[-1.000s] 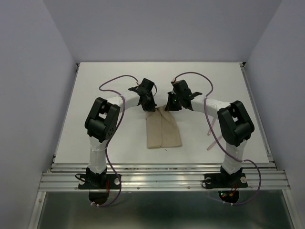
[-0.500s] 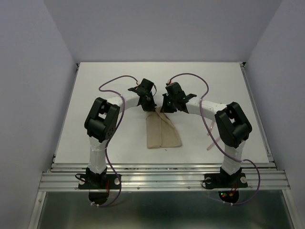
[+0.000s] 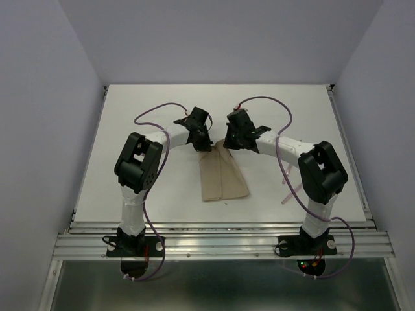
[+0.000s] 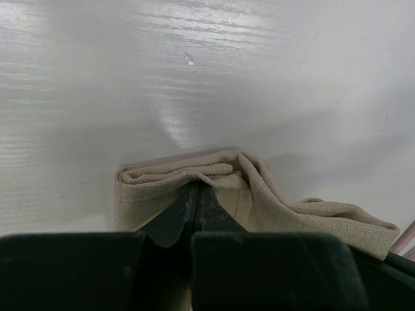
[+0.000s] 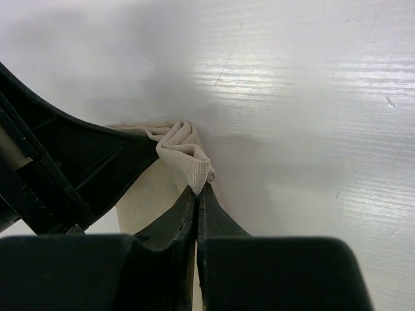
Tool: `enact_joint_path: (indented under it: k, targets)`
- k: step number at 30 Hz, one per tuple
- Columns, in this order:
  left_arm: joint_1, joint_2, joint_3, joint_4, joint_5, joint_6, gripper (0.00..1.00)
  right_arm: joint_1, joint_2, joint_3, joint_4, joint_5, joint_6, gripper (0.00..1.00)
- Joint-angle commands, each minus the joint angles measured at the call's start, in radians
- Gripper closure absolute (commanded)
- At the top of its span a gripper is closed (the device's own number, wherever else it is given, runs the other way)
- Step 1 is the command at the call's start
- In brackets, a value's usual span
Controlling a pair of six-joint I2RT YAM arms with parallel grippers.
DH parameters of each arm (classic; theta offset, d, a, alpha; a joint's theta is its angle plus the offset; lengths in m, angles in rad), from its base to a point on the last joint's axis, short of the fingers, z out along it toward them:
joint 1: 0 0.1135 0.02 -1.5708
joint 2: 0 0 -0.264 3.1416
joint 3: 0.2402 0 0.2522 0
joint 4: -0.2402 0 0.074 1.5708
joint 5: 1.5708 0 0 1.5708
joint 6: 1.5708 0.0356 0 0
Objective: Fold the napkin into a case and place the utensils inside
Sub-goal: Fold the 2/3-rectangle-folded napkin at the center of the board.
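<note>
Top external view shows the napkin (image 3: 222,178) lying folded into a narrow oblong mid-way across the table (image 3: 155,110), with its far edge lifted and pinched at both corners. The left gripper (image 3: 202,145) is clamped tight on the bunched left corner and the right gripper (image 3: 227,144) on the right corner, each with cloth between closed jaws. White tabletop stretches beyond that far edge and to both sides, while the utensils (image 3: 285,196) lie well apart to the right, partly hidden by the right arm (image 3: 321,172).
</note>
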Motion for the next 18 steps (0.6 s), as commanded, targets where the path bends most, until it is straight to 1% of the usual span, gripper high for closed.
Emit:
enact_joint_path:
  k: [1, 7, 18]
  targets:
    - [0.003, -0.015, -0.021, -0.038, -0.012, 0.004, 1.0, 0.01, -0.031, 0.022, 0.019, 0.037, 0.051, 0.99]
    - [0.002, -0.014, -0.024, -0.035, -0.015, 0.001, 1.0, 0.01, -0.019, 0.03, -0.01, 0.083, 0.119, 0.99]
    - [0.002, -0.017, -0.029, -0.032, -0.014, 0.001, 1.0, 0.02, 0.026, 0.08, -0.11, 0.216, 0.148, 0.99]
